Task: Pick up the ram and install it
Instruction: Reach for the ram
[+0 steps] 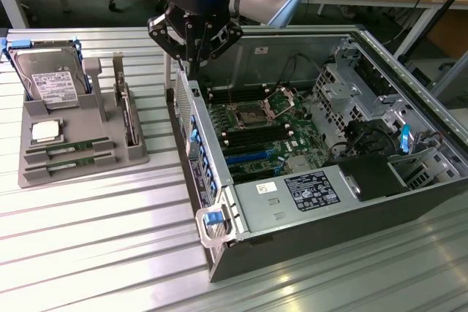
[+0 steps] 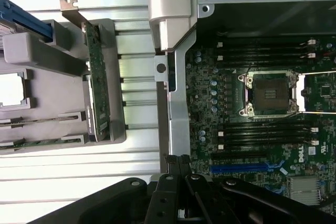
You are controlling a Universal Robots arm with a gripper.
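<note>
Ram sticks [image 1: 71, 148] lie flat in the gray tray [image 1: 80, 175], well off to one side of the fingers. Gripper [image 1: 194, 60] fingers pressed together, apparently empty, above the computer case [image 1: 292, 217] wall, motherboard [image 1: 252, 133] just beyond them.

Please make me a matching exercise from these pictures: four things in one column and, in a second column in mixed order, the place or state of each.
1. hard drive
2. ram sticks
3. processor socket
4. gripper

A. shut, above the computer case's edge nearest the tray
B. lying in the gray tray's slots, at its end nearest the exterior camera
C. empty, on the motherboard
D. propped up at the tray's far end

Pairs: 1-D, 2-B, 3-C, 4-A
</note>
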